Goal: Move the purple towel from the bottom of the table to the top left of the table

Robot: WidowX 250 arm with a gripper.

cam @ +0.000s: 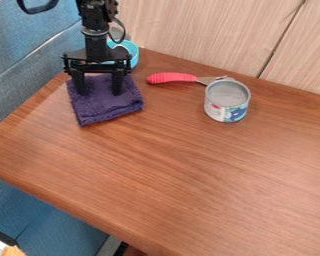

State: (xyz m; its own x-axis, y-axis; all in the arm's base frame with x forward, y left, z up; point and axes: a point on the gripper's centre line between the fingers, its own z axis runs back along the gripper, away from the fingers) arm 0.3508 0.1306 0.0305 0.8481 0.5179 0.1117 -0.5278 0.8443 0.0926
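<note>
Towel of purple cloth (101,111) at the brown wooden counter's (169,170) top left, under a black gripper (98,93), jaws wide apart and empty. Round turquoise container (132,50) behind, contents hidden; labelled metal can (227,102) rightward, contents unclear.

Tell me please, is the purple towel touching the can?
Apart: the camera view shows bare table between the purple towel and the can.

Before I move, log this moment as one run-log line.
purple towel: top left of table | gripper: open over towel, contact unclear | can: right of towel
</note>
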